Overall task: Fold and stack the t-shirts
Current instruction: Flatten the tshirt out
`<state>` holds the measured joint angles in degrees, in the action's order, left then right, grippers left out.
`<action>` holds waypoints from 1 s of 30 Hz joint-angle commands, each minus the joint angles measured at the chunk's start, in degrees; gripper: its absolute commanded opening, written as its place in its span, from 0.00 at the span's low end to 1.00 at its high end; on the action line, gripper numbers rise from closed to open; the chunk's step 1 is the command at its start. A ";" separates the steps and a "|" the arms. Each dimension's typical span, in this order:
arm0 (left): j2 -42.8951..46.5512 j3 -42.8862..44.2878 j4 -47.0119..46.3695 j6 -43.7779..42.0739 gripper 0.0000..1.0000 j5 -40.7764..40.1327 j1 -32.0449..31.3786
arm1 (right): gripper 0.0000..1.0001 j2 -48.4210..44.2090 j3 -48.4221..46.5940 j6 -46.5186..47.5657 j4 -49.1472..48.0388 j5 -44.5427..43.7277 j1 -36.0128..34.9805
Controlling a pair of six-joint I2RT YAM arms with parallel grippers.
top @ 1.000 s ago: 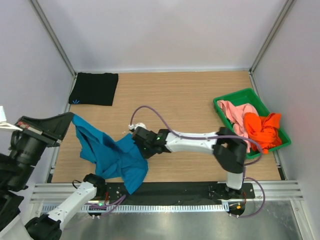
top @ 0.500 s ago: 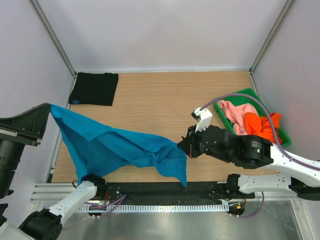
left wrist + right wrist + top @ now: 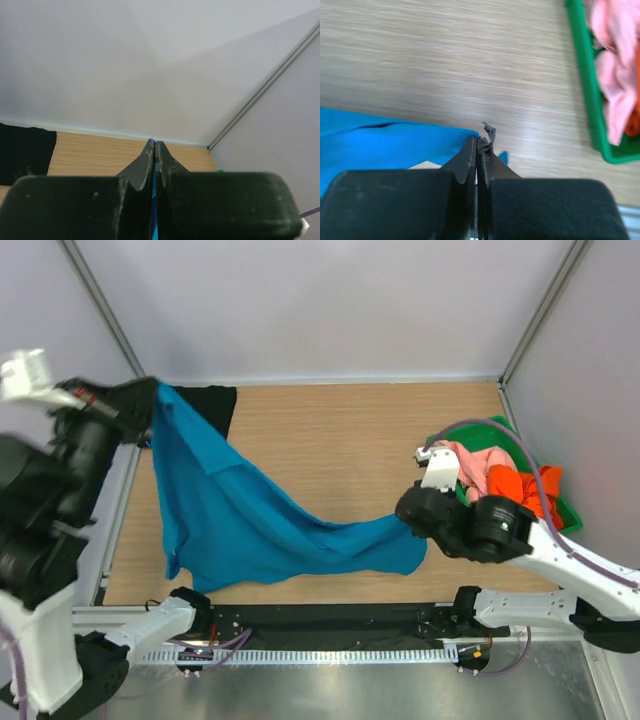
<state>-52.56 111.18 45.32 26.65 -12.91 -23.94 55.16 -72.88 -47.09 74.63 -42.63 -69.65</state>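
- Over the far-left corner of the wooden counter [image 3: 350, 440], the left gripper [image 3: 150, 405] is pressed together on one end of the teal-blue t-shirt [image 3: 250, 530]. In the left wrist view only a thin blue sliver shows between its closed fingers [image 3: 150, 157].
- From that grip the teal-blue t-shirt hangs down along the left edge. It then sweeps in a broad band toward the near edge, ending right of the middle.
- At that far end, near the near edge, the right gripper [image 3: 408, 523] pinches the cloth. In the right wrist view its jaws are shut, with a blue fold and a small scrap of cloth poking out at the tips [image 3: 476, 142].
- The shirt is stretched between the two arms, creased along its length, with its lower hem drooping near the near-left corner.
- The black t-shirt [image 3: 215, 398] lies flat in the far-left corner, mostly hidden behind the raised teal cloth. Its edge also shows at the left of the left wrist view.
- A green tray [image 3: 566, 508] sits against the right edge, not far from the right end of the teal-blue shirt.
- Inside the tray the pink t-shirt [image 3: 478, 462] is bunched toward the far side. The orange t-shirt [image 3: 520, 490] is crumpled just beside it, and the two touch.
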 commanded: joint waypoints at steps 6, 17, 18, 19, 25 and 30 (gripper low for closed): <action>-21.78 -0.35 -16.83 -5.38 0.00 4.55 0.91 | 0.01 7.76 -0.86 16.22 -8.62 10.98 28.76; -29.19 18.64 -20.88 -5.12 0.00 7.36 4.34 | 0.01 11.21 -10.71 28.19 -15.29 19.50 36.16; -27.27 18.47 -20.80 -4.86 0.00 7.54 4.34 | 0.01 10.07 -10.44 28.72 -16.17 20.21 36.16; -26.12 18.20 -20.71 -4.68 0.00 7.55 4.34 | 0.01 7.54 -10.18 29.68 -16.79 20.83 36.25; -18.57 20.39 -15.98 -3.37 0.00 9.56 4.26 | 0.01 -2.66 -9.91 32.59 -18.29 24.79 36.16; -11.44 19.08 -15.61 -0.12 0.01 10.44 4.26 | 0.01 -9.70 -12.02 32.77 -16.19 27.16 36.16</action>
<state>-66.98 130.30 30.41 24.03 -3.97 -19.79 48.56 -82.11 -16.14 58.85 -17.65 -33.63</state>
